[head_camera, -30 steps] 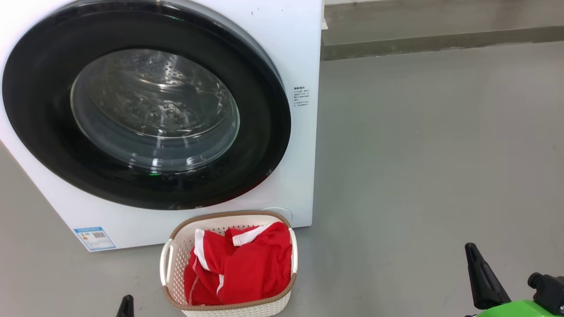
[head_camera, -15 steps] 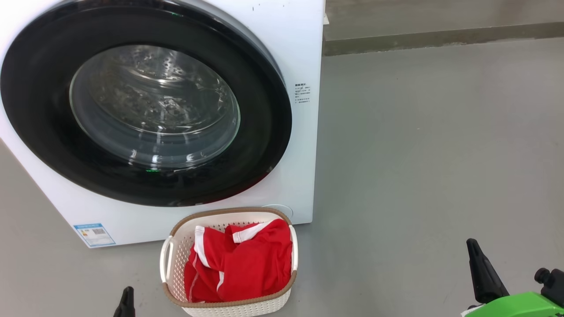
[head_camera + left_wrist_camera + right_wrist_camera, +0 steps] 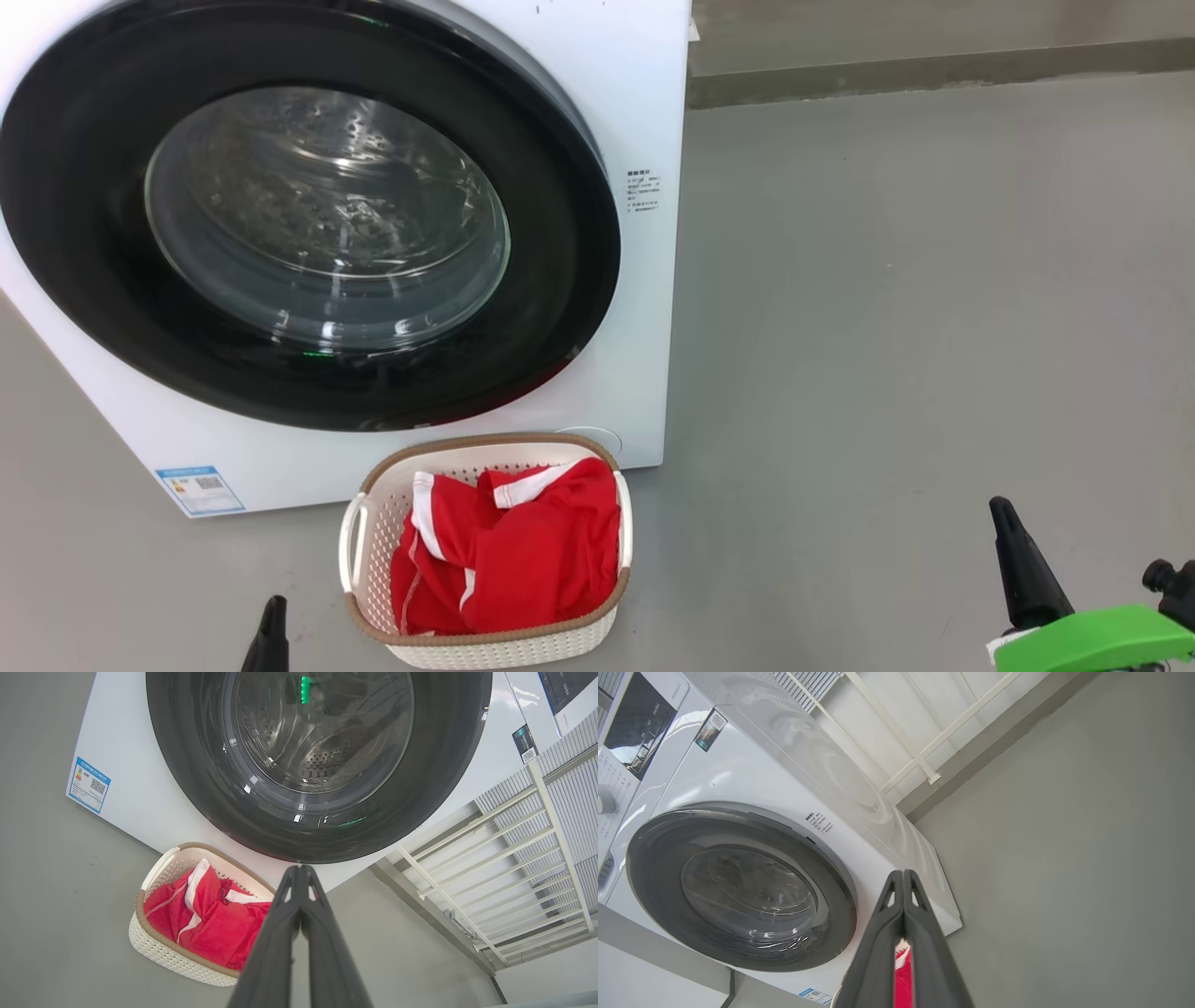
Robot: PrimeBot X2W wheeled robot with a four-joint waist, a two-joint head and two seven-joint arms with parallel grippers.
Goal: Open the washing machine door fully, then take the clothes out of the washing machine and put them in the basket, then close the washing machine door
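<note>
Washing machine door (image 3: pixel 308 215) shut flat against the front of the white washing machine (image 3: pixel 644 84), black rim unbroken all round, no red visible in the drum (image 3: pixel 322 742) behind it. Clothes (image 3: pixel 523 560) heaped in the basket (image 3: pixel 485 441), red with white trim, on the grey floor (image 3: pixel 887 327) just in front of the machine, below the door's lower right. Since a second ago, only a small shift: machine and basket together a little higher in the head view, so a move of the camera and not of the things; door, basket and heap unchanged against one another. Right gripper (image 3: pixel 902 873) a touch higher at the lower right of that view, with more of its green mount (image 3: pixel 1092 639) showing. Left gripper (image 3: pixel 299 870) low at the lower left, tip barely in. Both pairs of fingers (image 3: pixel 275 952) pressed together at the tips, nothing held; red glimpsed through the gap in the right pair most likely the heap in the basket beyond. By the look of it, all three steps done, arms well clear of door and basket.
</note>
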